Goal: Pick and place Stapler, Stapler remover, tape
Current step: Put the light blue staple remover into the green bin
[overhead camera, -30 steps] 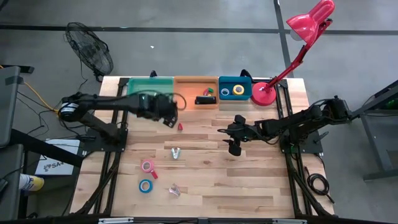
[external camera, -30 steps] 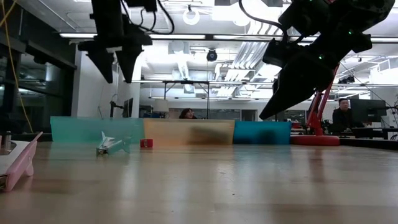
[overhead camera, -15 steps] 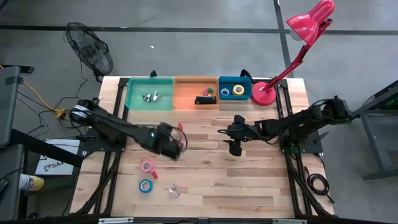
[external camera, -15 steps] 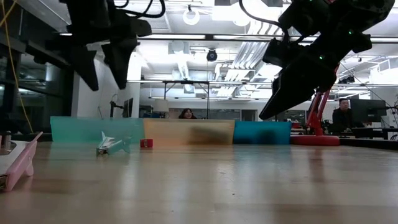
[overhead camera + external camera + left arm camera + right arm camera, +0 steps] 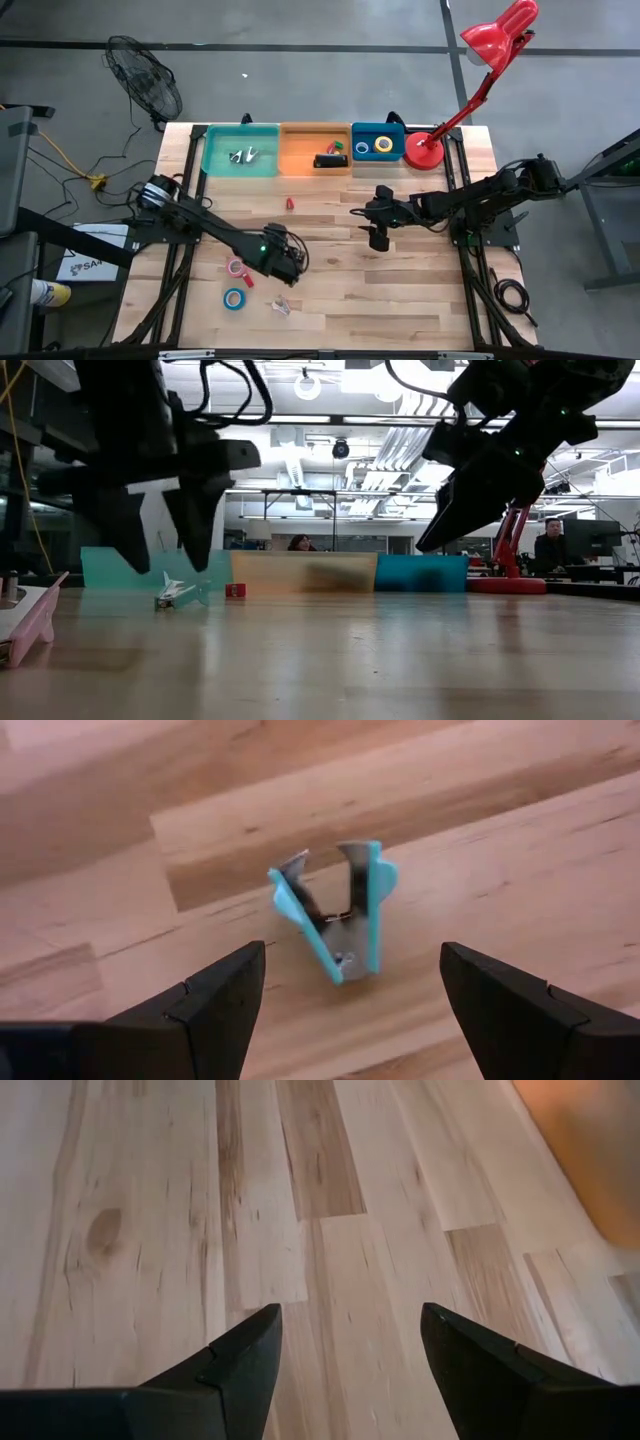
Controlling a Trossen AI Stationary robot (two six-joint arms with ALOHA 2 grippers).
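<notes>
Our left gripper [image 5: 345,1010] hangs with its fingers spread wide, so the blue staple remover [image 5: 338,912] just ahead can fit between them. Farther off, our right gripper [image 5: 378,232] waits, fingers apart, over bare wood.

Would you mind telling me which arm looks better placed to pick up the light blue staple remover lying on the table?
Left. The left gripper hangs open just short of the staple remover, above the table. The right gripper hovers open over bare wood, farther off.
</notes>
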